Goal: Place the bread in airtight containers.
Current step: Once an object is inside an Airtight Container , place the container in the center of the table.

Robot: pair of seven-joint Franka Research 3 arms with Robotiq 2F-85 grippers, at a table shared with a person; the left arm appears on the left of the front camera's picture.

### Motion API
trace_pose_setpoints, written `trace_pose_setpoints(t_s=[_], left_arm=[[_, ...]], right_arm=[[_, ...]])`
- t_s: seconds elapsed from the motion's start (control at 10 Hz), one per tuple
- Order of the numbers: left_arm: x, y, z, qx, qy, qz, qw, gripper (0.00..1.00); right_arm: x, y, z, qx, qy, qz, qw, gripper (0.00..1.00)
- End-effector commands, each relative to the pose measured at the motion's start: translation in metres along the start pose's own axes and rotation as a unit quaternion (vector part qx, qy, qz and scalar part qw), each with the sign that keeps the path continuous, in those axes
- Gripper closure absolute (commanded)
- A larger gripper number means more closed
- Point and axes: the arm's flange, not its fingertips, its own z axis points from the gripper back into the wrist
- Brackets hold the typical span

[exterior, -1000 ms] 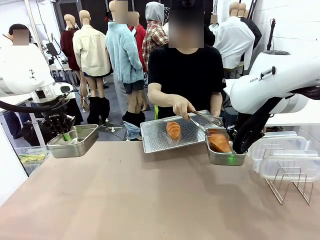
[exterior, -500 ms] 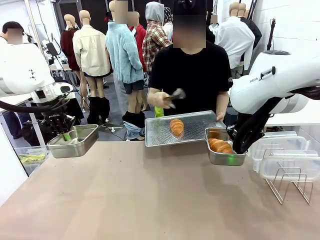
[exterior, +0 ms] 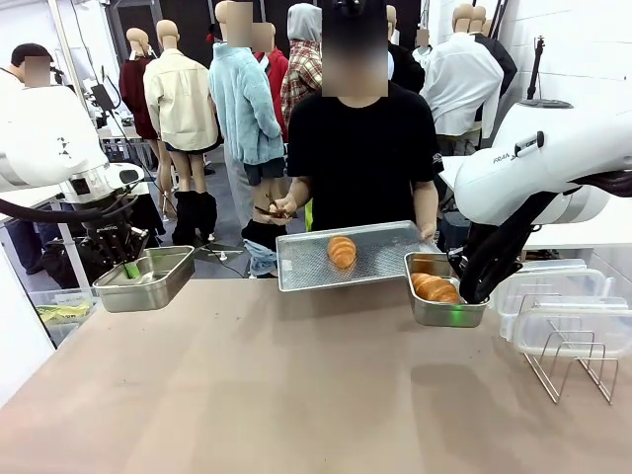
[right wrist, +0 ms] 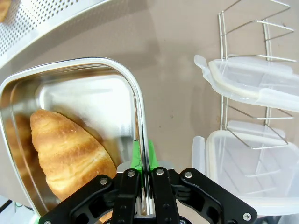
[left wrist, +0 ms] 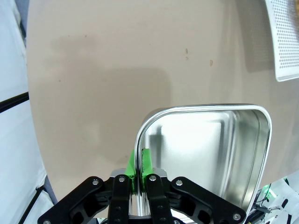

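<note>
Surface (exterior: 296,385): bare across the middle.
Steel tray (exterior: 296,269): held level by the person at the far edge, with the tray roll (exterior: 342,251) lying on it.
Right tin (exterior: 446,315): right hand (right wrist: 141,156) pinched narrow on its wall. The tin roll (right wrist: 70,154) lies inside.
Left tin (left wrist: 187,149): left hand (left wrist: 138,163) clamped on its wall likewise. Nothing inside.
Clear lids (exterior: 553,291): in the wire rack (exterior: 578,367), none fitted.
Reading: about half done. The tray roll has yet to go into the left tin, and both lids are yet to go on.
</note>
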Motion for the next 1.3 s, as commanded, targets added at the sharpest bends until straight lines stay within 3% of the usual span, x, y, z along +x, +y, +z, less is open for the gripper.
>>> trace_pose_setpoints(t_s=[0.0,1.2], left_arm=[[0.0008,0.0011,0.0029,0.002,-0.005,0.0,1.0,1.0],[0.0008,0.0011,0.0029,0.002,-0.005,0.0,1.0,1.0]], right_arm=[[0.0009,0.0013,0.0036,-0.002,-0.005,0.001,1.0,1.0],[0.0009,0.0013,0.0036,-0.002,-0.005,0.001,1.0,1.0]])
